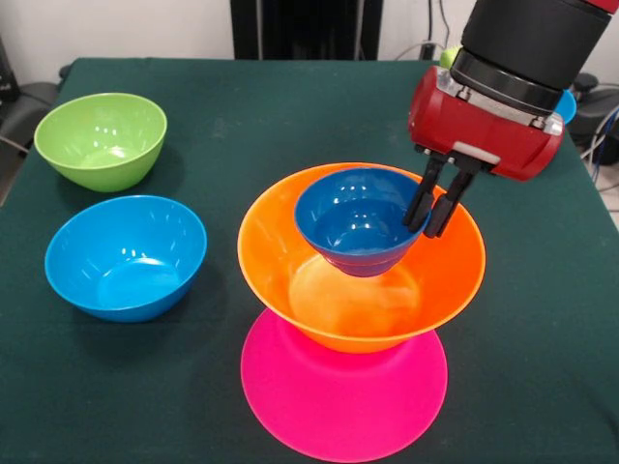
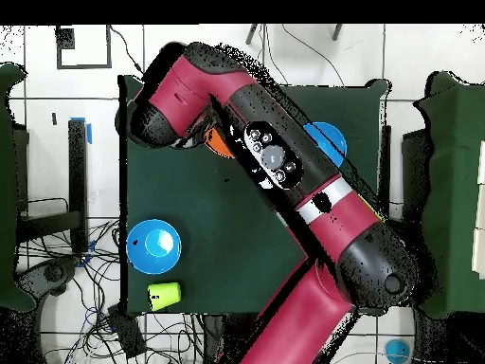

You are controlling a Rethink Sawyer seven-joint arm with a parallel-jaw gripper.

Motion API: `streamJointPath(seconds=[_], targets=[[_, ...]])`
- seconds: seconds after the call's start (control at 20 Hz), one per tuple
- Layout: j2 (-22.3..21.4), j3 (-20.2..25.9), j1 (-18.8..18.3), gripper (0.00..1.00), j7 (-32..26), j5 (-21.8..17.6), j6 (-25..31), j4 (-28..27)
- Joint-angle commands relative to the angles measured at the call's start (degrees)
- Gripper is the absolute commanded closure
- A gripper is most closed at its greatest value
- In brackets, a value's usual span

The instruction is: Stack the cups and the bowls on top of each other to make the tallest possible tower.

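Table point(image 1: 290, 106) under dark green cloth, spanning most of the front view; pale wall and black upright panel point(image 1: 305, 29) behind it. In the overhead view, white tiled floor point(image 2: 57, 123) around the table, loose cables point(image 2: 95, 303) scattered beside it.

Arm point(image 1: 527, 43), red and black, entering from upper right in the front view; in the overhead view lying diagonally across the cloth and hiding most of the pile beneath.

Tower point(image 1: 360, 290) near the table's front centre: big pink bowl point(image 1: 343, 396) lowest, upside down, flat base upward; big orange bowl point(image 1: 360, 256) upright on it; small dark-blue bowl point(image 1: 356, 220) upright inside the orange one, held tilted and clear of the orange floor.

Medium blue bowl point(image 1: 126, 256) upright on the cloth, left of the tower, well apart. Medium green bowl point(image 1: 100, 140) upright behind it, apart. In the overhead view, another blue bowl point(image 2: 153, 245) upright near the table's edge, yellow-green cup point(image 2: 164, 295) on its side just beside it.

Gripper point(image 1: 433, 205) pointing down at the dark-blue bowl's right rim, black jaws pinching that rim, one inside, one outside.
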Motion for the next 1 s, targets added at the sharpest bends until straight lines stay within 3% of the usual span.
streamJointPath(seconds=[0.05,0.3,0.35,0.5,1.0], targets=[[1.56,-5.41,2.33,1.0,1.19,-3.37,2.63,-1.59],[1.88,-4.81,1.92,1.0,0.05,-3.64,0.8,-2.16],[2.17,-4.57,1.69,0.0,0.19,-3.82,0.09,-2.36],[1.55,-4.62,2.11,0.0,2.19,-4.4,0.57,-2.58],[1.62,-4.42,2.08,0.0,0.94,-3.44,1.35,-2.32]])
